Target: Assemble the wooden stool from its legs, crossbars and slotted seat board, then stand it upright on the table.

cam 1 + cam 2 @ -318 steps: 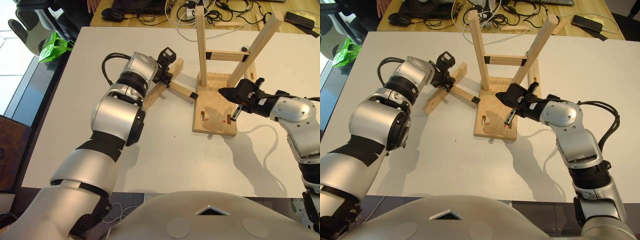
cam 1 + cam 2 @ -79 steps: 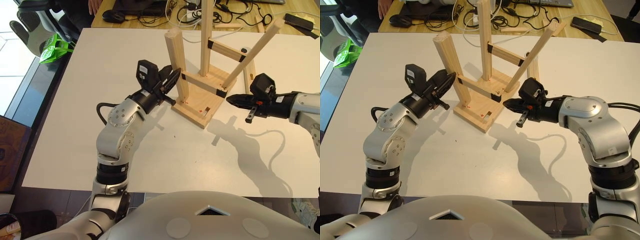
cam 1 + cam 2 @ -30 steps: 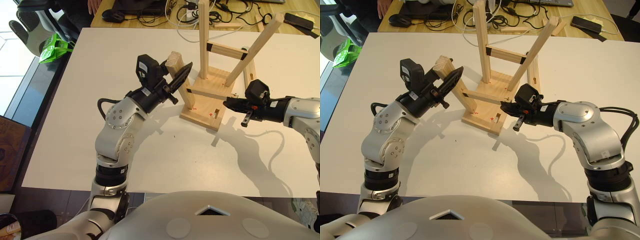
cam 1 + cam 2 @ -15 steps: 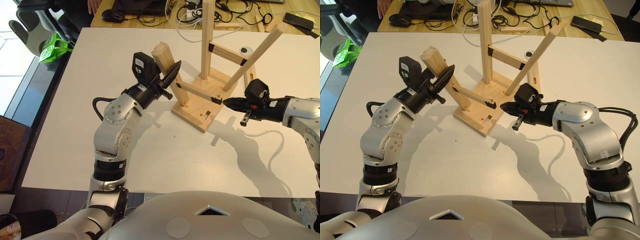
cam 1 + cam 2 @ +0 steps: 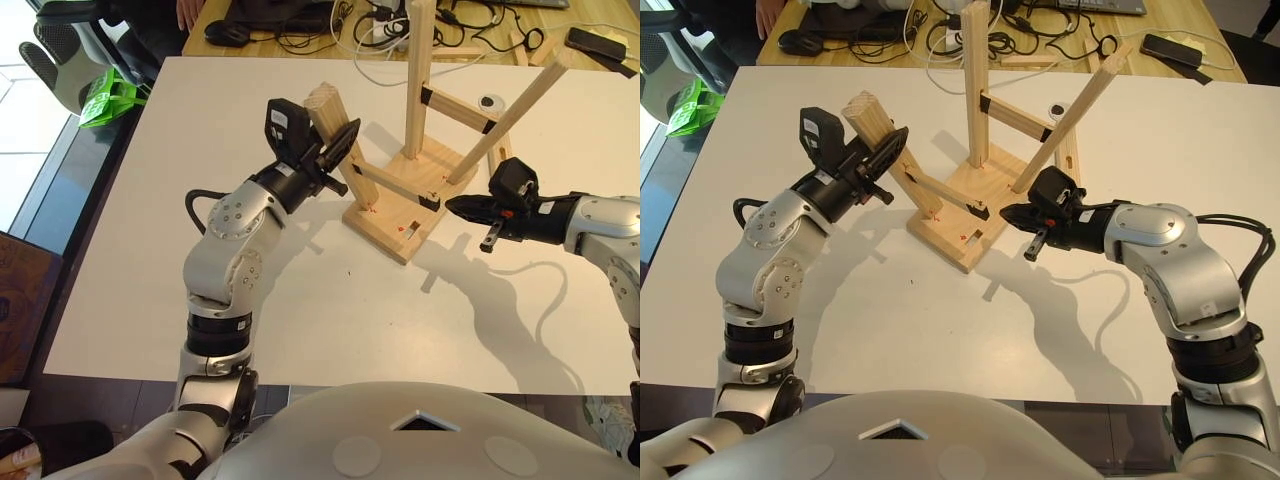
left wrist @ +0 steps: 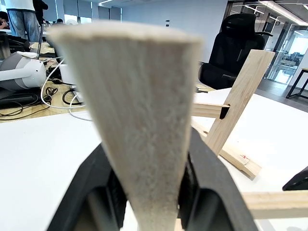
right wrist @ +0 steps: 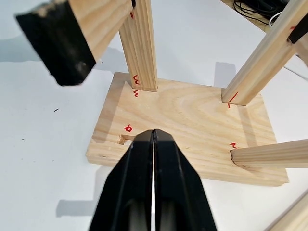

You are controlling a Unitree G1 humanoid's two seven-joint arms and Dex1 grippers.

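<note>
The slotted seat board (image 5: pixel 395 218) lies flat on the white table (image 5: pixel 400 320). Two legs (image 5: pixel 418 80) (image 5: pixel 512 108) rise from it, joined by a crossbar (image 5: pixel 455 108). A third leg (image 5: pixel 338 125) leans over the board's left corner, and my left gripper (image 5: pixel 340 157) is part open around it. The leg fills the space between the fingers (image 6: pixel 103 178). Its crossbar (image 5: pixel 395 187) ends in black tape. My right gripper (image 5: pixel 452 206) is shut with its tips at the board's right edge, pointing at the board (image 7: pixel 192 120). An empty slot (image 7: pixel 126 139) lies just before the tips.
A loose wooden piece (image 5: pixel 498 150) lies flat behind the stool, and a small round object (image 5: pixel 490 101) sits near it. A wooden desk (image 5: pixel 300 25) with cables and devices borders the table's far edge. A green bag (image 5: pixel 105 95) is on the floor at left.
Over ten seconds my left gripper brought the leg with its crossbar from the table to the board. In the last second the board turned and slid left; the right gripper hardly moved.
</note>
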